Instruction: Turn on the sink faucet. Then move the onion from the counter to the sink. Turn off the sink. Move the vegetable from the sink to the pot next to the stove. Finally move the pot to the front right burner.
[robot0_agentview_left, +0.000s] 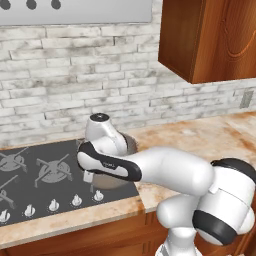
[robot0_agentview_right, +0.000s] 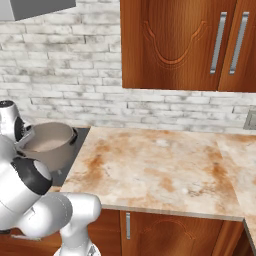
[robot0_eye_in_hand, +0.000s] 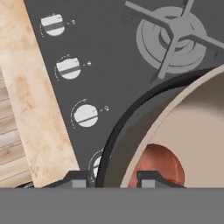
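Observation:
The grey-brown pot (robot0_agentview_left: 111, 181) sits on the right side of the black stove (robot0_agentview_left: 45, 175), close to the counter (robot0_agentview_left: 200, 135). From the right base view, the pot (robot0_agentview_right: 50, 142) shows its pale inside beside my arm. The onion (robot0_eye_in_hand: 159, 166), reddish-orange, lies on the bottom of the pot (robot0_eye_in_hand: 192, 122). My gripper (robot0_eye_in_hand: 113, 179) straddles the pot's near wall, with one fingertip outside it and one inside. The fingertips stand close to the wall, and contact cannot be made out.
Silver knobs (robot0_eye_in_hand: 85, 115) line the stove's front edge beside a strip of counter (robot0_eye_in_hand: 30, 109). A cross-shaped grate (robot0_eye_in_hand: 173, 37) lies past the pot. Wide beige counter (robot0_agentview_right: 160, 165) stretches right under wooden wall cabinets (robot0_agentview_right: 185, 45). A brick wall runs behind.

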